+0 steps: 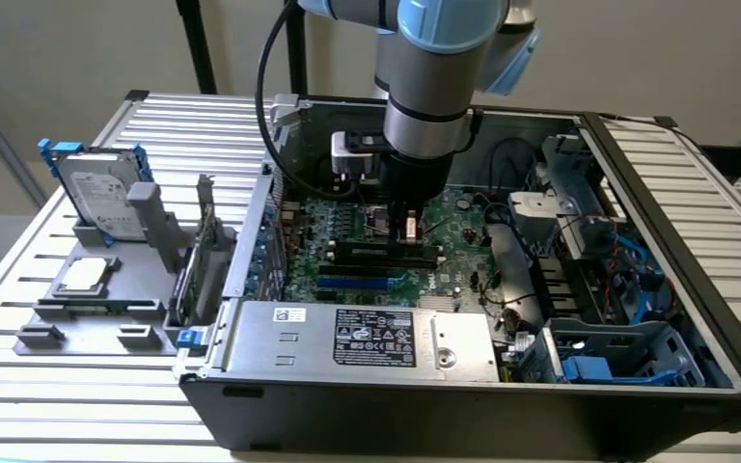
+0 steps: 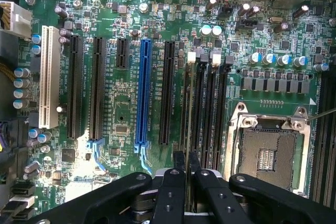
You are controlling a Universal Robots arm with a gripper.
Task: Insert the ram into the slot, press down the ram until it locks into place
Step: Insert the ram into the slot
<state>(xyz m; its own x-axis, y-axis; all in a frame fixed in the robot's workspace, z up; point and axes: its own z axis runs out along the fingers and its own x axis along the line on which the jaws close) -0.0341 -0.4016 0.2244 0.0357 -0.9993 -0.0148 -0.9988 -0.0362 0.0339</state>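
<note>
Nearest you in the wrist view: the gripper (image 2: 187, 174), 2 black fingers (image 2: 177, 171) drawn close together, pinching the thin top edge of the ram (image 2: 188, 119). 1 ram, seen edge-on, standing in line with the slot (image 2: 191, 62) and running away from the fingers. You can't tell whether it is fully seated or whether the end latches are closed.

That slot is the outermost of 4 parallel memory sockets, on the side towards the blue connector. The other 3 sit just beside it, between it and the processor socket (image 2: 270, 156); 2 white latch tabs show at their far ends.

On the other side of the ram, across the motherboard (image 2: 121, 119), you get 1 long black socket, 1 blue connector (image 2: 142, 93), 1 short black one, 2 more long black ones, then 1 white one (image 2: 49, 77).

In the exterior view, the near item is 1 power supply (image 1: 358, 336) at the front of the open computer case (image 1: 474, 415). Behind it 1 arm (image 1: 428, 87) comes straight down, with the gripper (image 1: 409, 230) low over the board.

At the exterior view's left, a grey holder (image 1: 88, 318) on the slatted table (image 1: 36, 386) carries 1 hard drive (image 1: 94, 193), upright, and 1 processor chip (image 1: 85, 276), flat.
</note>
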